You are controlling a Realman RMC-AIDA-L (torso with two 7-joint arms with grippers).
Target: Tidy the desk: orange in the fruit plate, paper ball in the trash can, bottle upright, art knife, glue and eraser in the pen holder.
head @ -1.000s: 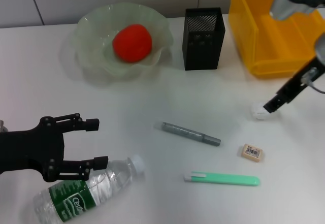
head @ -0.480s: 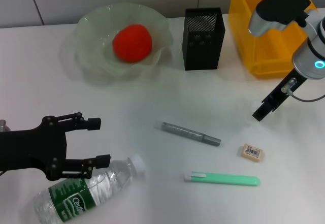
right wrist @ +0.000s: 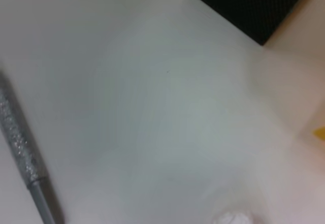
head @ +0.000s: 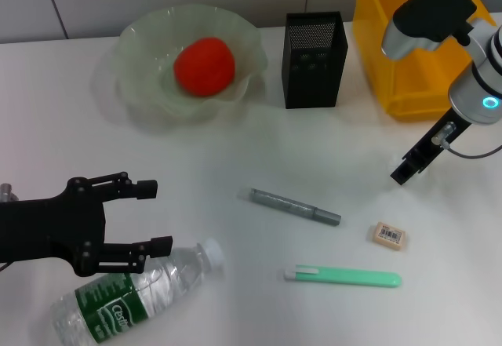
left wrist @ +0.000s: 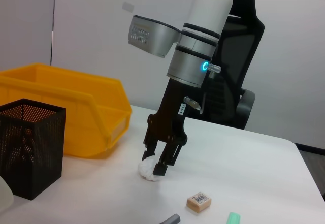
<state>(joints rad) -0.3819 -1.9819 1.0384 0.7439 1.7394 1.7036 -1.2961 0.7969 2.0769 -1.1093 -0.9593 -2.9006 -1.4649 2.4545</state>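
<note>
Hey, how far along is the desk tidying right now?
Done: the orange sits in the fruit plate. In hand: the right gripper is down on the paper ball on the table, short of the trash can; the open left gripper hovers by the bottle, which lies on its side. Left: art knife, glue and eraser lie on the table, outside the pen holder.

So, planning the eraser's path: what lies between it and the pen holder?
Only bare table between the eraser and pen holder in the head view.
</note>
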